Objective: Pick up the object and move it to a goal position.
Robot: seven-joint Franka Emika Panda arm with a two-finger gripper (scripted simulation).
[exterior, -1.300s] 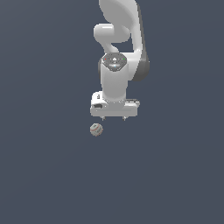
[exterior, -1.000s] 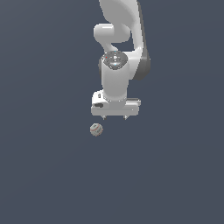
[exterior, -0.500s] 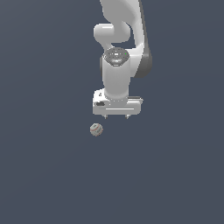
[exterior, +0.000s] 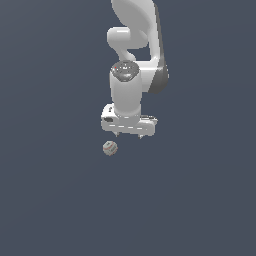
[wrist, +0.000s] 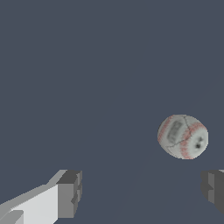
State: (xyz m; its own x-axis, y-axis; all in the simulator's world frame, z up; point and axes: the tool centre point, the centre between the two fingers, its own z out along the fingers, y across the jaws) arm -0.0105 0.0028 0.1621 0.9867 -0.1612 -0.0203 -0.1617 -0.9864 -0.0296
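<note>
The object is a small pale grey-white ball point(exterior: 110, 148) with thin reddish stripes and greenish-grey patches. It lies on the flat dark grey surface, just to the exterior view's left of and slightly below my gripper point(exterior: 128, 135). In the wrist view the ball point(wrist: 183, 136) sits off to one side, closer to one finger point(wrist: 213, 189) than to the other finger point(wrist: 70, 193), and outside the gap. The gripper point(wrist: 141, 191) is open, empty and points downward, apart from the ball.
The white arm point(exterior: 134, 60) rises behind the gripper toward the top of the exterior view. The dark grey surface point(exterior: 55, 200) extends in all directions with nothing else on it.
The gripper has shifted slightly toward the exterior view's left and a little lower, nearer the ball. The ball has not moved.
</note>
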